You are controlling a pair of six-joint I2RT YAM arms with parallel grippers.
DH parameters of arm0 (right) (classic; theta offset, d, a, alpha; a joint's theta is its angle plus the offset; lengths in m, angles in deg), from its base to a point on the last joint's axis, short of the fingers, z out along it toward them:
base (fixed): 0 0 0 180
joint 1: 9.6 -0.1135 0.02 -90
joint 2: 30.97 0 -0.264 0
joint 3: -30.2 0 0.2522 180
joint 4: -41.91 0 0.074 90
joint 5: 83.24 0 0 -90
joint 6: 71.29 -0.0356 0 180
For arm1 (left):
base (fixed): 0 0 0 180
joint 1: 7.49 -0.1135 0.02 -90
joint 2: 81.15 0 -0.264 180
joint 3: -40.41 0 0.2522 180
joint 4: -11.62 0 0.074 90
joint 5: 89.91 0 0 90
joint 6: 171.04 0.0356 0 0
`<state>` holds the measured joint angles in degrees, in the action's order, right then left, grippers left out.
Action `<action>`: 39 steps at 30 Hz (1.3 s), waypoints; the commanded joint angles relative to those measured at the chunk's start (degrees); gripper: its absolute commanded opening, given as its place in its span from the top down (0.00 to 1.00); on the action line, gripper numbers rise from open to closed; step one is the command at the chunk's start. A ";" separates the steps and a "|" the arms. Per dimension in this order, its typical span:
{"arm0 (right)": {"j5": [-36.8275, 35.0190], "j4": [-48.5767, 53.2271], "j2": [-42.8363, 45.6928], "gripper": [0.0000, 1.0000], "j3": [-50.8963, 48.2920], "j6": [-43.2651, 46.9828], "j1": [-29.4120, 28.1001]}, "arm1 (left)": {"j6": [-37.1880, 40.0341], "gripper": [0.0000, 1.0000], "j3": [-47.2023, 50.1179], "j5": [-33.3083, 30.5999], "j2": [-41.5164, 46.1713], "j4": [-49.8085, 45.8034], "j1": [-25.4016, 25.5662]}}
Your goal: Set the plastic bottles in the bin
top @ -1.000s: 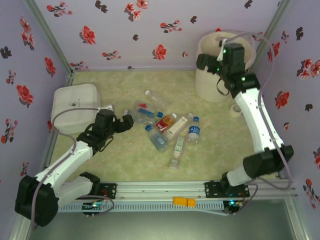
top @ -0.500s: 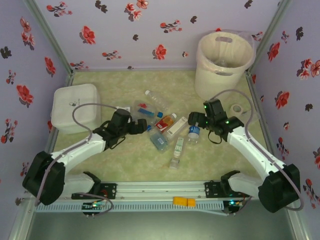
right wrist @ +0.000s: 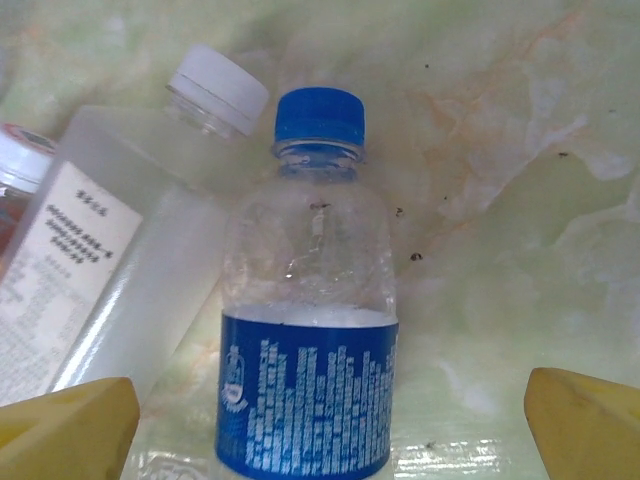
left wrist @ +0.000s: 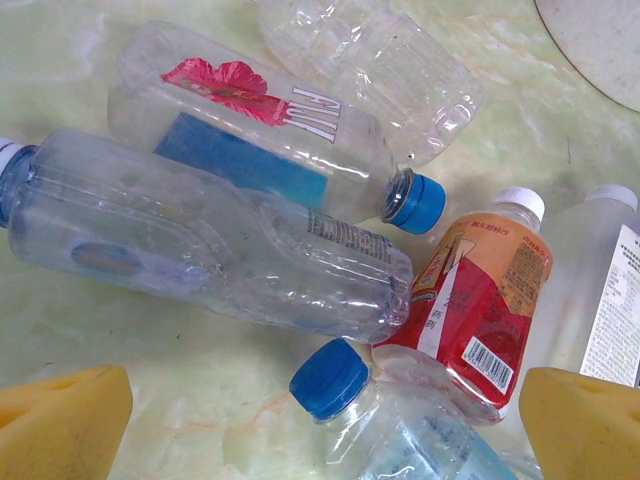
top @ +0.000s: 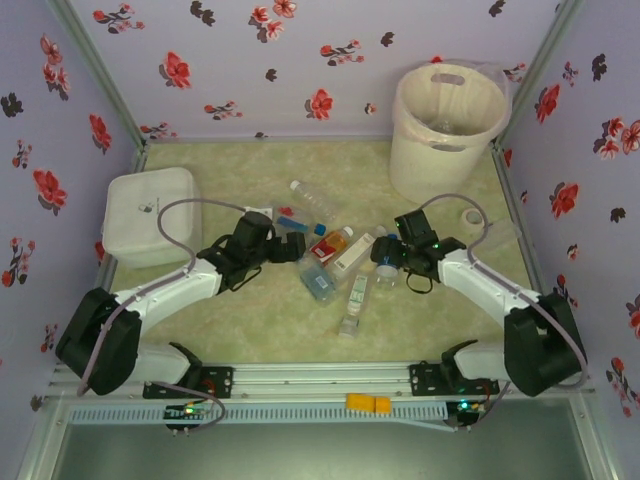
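Yellow-padded and spread wide, the left gripper [left wrist: 322, 425] hovers over heaped plastic bottles [left wrist: 250, 240]; the right gripper [right wrist: 325, 430], equally spread, flanks a blue-labelled bottle [right wrist: 308, 400]. Overhead, the bin [top: 432, 172] stands well apart, back right.

Walls: on my feed it's lilac fabric walls [top: 230, 60] on three sides, printed with red and black flowers.
Floor: pale green-cream marbled table top [top: 250, 320], a few dark specks up close.
Frame: silver metal corner posts [top: 100, 70] slant up at both back corners, and a ribbed aluminium rail [top: 300, 378] runs along my near edge.
Light: soft and even from what I can see, shadows pretty faint.
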<state>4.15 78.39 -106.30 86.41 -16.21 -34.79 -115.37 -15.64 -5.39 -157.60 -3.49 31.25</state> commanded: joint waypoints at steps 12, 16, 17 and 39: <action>-4.37 -8.62 -5.20 0.28 -7.09 -4.99 -0.39 | -1.42 0.00 -5.98 -2.17 -2.41 -3.49 0.35; -5.01 -9.16 -4.36 0.39 -8.30 -4.75 -0.39 | -2.22 0.00 -7.92 -2.17 -3.98 -2.99 0.31; -5.08 -8.76 -3.75 0.43 -8.27 -4.34 -0.39 | -2.48 0.00 -8.27 -2.24 -4.39 -2.60 0.31; 0.35 1.81 16.31 0.59 18.46 14.18 3.62 | -4.16 0.00 -5.62 -6.13 -0.41 1.11 -0.10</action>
<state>2.12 80.05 -90.12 98.74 -7.05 -32.47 -118.49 -23.46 -8.82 -161.40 -3.93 31.25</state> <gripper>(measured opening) 0.520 0.998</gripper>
